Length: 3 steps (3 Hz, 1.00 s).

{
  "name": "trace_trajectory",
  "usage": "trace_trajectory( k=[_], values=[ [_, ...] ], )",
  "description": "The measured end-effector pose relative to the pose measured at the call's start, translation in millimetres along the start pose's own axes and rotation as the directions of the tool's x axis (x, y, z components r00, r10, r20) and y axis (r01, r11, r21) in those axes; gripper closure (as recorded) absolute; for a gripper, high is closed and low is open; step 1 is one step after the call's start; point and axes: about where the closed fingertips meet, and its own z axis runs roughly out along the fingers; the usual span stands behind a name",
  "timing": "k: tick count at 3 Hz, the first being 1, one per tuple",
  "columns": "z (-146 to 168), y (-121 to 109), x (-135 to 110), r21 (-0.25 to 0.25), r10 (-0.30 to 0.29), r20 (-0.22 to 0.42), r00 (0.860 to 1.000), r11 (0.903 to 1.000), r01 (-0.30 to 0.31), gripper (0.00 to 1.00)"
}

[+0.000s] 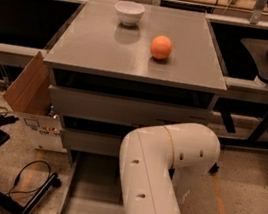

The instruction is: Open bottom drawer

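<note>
Open bottom drawer [92, 189]; gripper unseen

White arm [164, 174] bent at elbow, forearm angling down toward bottom right; hand out of view below.
</note>
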Motion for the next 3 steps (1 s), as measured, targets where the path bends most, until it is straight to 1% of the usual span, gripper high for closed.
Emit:
trace_trajectory(
  k=[1,2,3],
  values=[
    [-70,-35,-5,0.094,-0.001,-0.025,1.0,0.9955,0.003,1.0],
    [-153,-62,-22,0.22,0.01,-0.007,1.0,0.9755,-0.008,1.0],
    [-233,-63,-23,0.326,0.021,0.043,0.999,0.9448,-0.034,1.0]
  ],
)
